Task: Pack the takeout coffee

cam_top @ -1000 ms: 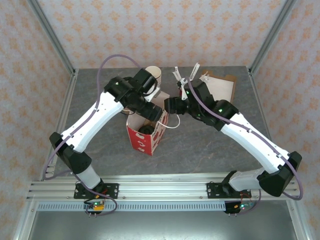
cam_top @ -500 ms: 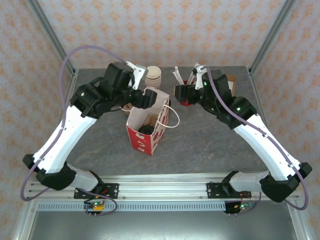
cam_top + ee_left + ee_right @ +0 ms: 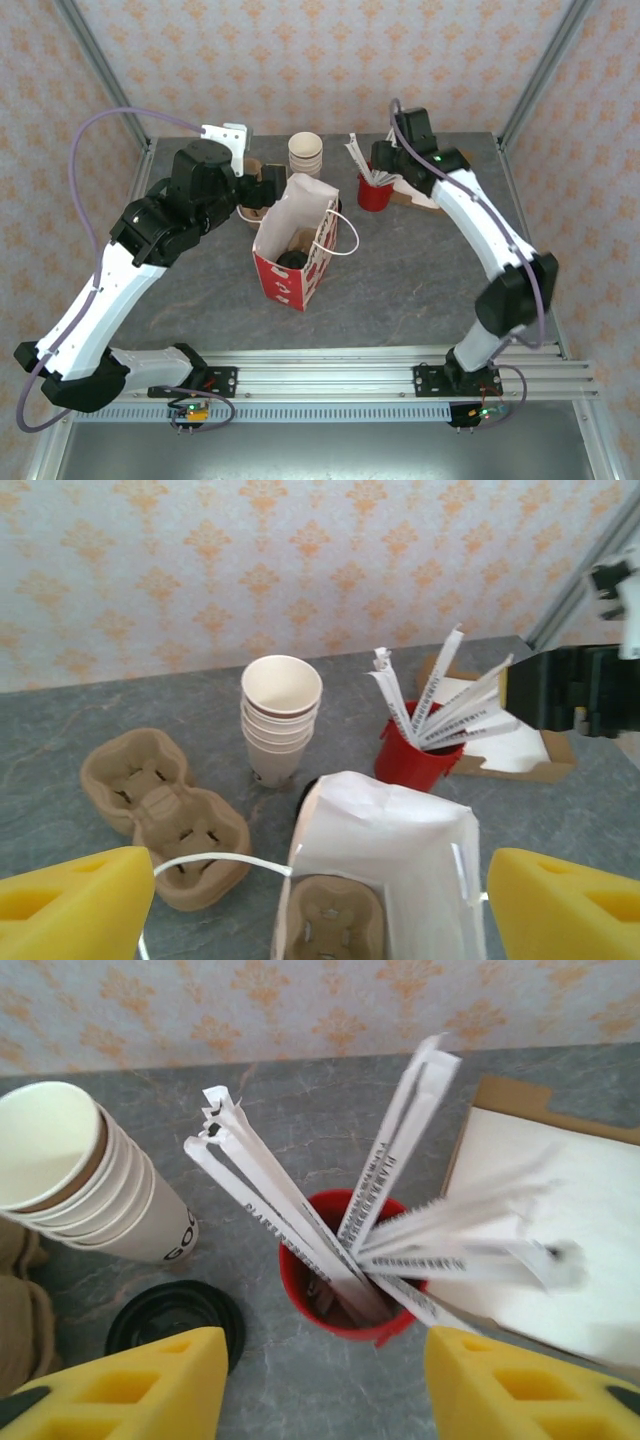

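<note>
The red-and-white paper bag (image 3: pixel 288 268) stands open at mid-table. A dark round shape (image 3: pixel 293 261) sits inside it; I cannot tell whether it is the takeout coffee's lid. In the left wrist view the bag (image 3: pixel 400 850) holds a cardboard carrier (image 3: pixel 330 920), and no lidded cup shows there. My left gripper (image 3: pixel 320 920) is open and empty, raised just left of the bag's mouth (image 3: pixel 255 195). My right gripper (image 3: pixel 325 1390) is open and empty above the red cup of wrapped straws (image 3: pixel 345 1280), at the back right (image 3: pixel 385 165).
A stack of lidless cream cups (image 3: pixel 305 155) (image 3: pixel 280 715) stands behind the bag. A loose black lid (image 3: pixel 175 1320) lies beside it. Cardboard carriers (image 3: pixel 165 805) lie to the left. A brown tray of white napkins (image 3: pixel 560 1230) lies to the right. The bag's white handle (image 3: pixel 345 235) hangs out.
Both grippers have drawn away from the bag. The left rose and swung back left; the right moved to the back right over the red straw cup. The bag stayed put.
</note>
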### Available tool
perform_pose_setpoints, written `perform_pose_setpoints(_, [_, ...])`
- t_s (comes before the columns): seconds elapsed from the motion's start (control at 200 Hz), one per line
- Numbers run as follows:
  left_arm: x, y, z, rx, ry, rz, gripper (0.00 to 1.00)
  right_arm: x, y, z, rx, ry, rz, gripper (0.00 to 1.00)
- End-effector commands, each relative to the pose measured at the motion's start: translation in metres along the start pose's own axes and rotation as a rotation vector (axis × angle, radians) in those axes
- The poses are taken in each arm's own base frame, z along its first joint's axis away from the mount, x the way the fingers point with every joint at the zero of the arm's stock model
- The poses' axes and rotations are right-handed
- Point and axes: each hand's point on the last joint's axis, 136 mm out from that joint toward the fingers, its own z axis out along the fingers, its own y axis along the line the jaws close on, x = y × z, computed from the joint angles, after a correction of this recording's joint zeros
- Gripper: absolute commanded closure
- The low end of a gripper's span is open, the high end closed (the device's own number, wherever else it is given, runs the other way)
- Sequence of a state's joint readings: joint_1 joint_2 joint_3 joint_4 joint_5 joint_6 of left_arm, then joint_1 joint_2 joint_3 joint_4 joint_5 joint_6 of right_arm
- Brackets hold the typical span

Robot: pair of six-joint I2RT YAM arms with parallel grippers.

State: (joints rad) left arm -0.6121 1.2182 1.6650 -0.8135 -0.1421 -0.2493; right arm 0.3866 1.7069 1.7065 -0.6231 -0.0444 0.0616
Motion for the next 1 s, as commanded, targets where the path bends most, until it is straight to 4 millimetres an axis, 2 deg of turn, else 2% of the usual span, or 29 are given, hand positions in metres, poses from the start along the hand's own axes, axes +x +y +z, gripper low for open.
perform_pose_setpoints(0.0, [-0.007, 0.017, 0.002, -0.084, -0.039, -0.008, 0.13, -0.023, 0.010, 0.025, -0.013, -0.041, -0.041, 0.50])
perform_pose_setpoints(0.15, [-0.003, 0.020, 0.007, -0.094, -0.021, -0.001, 0.13, -0.041, -0.019, 0.067, 0.064, -0.057, 0.069, 0.55])
perform_pose_setpoints(0.23, [-0.002, 0.022, 0.009, -0.105, -0.015, 0.009, 0.13, -0.047, -0.022, 0.083, 0.059, -0.047, 0.082, 0.57])
perform_pose_setpoints(0.33, [0.000, 0.025, 0.012, -0.122, -0.012, 0.018, 0.13, -0.047, -0.028, 0.105, 0.094, -0.004, 0.075, 0.60])
perform_pose_setpoints(0.46, [0.002, 0.026, 0.016, -0.126, -0.002, 0.020, 0.13, -0.049, -0.037, 0.121, 0.132, 0.010, 0.096, 0.64])
perform_pose_setpoints(0.806, [0.006, 0.027, 0.023, -0.129, 0.019, 0.032, 0.12, -0.044, -0.041, 0.125, 0.145, 0.033, 0.102, 0.65])
perform_pose_setpoints(0.996, [0.009, 0.026, 0.026, -0.124, 0.032, 0.034, 0.12, -0.046, -0.022, 0.104, 0.031, 0.053, 0.114, 0.65])
